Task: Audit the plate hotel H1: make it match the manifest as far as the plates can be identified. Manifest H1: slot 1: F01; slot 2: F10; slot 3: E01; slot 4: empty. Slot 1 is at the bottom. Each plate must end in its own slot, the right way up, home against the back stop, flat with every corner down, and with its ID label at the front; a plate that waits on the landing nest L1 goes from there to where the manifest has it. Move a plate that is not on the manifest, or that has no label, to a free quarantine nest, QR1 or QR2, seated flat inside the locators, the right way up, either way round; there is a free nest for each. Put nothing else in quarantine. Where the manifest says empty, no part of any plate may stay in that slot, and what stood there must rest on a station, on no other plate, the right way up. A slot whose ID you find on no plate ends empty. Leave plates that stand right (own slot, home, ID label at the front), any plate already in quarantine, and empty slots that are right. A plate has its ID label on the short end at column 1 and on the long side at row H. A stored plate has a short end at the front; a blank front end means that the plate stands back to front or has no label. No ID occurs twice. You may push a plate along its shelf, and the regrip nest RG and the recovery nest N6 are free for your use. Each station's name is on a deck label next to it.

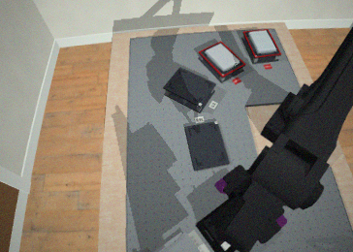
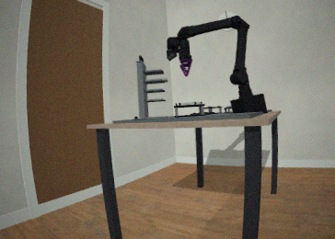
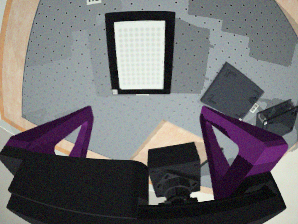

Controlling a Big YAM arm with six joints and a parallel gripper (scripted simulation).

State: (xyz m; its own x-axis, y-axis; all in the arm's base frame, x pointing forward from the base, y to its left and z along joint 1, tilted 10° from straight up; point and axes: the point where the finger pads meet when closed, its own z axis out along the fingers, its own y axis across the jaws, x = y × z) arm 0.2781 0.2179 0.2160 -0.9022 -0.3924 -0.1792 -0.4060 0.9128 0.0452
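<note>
My gripper (image 3: 146, 112) (image 2: 186, 73) is open and empty, its purple fingers wide apart high above the deck. In the wrist view a pale many-welled plate (image 3: 141, 55) lies in a black frame (image 3: 170, 55), beyond and between the fingertips. A thin pale strip shows at its near edge; no ID is readable. The hotel H1 (image 2: 142, 90) stands to the left of the gripper in the exterior view; its shelves look thin and bare, but are too small to be sure. Two red-rimmed stations (image 1: 221, 59) (image 1: 262, 42) carry pale-topped plates, IDs unreadable.
A dark flat nest (image 1: 207, 145) (image 3: 232, 92) and a raised dark nest (image 1: 189, 89) (image 3: 278, 117) show no pale plate. A low stand (image 2: 189, 107) is right of the hotel. The arm covers the lower right of the top view.
</note>
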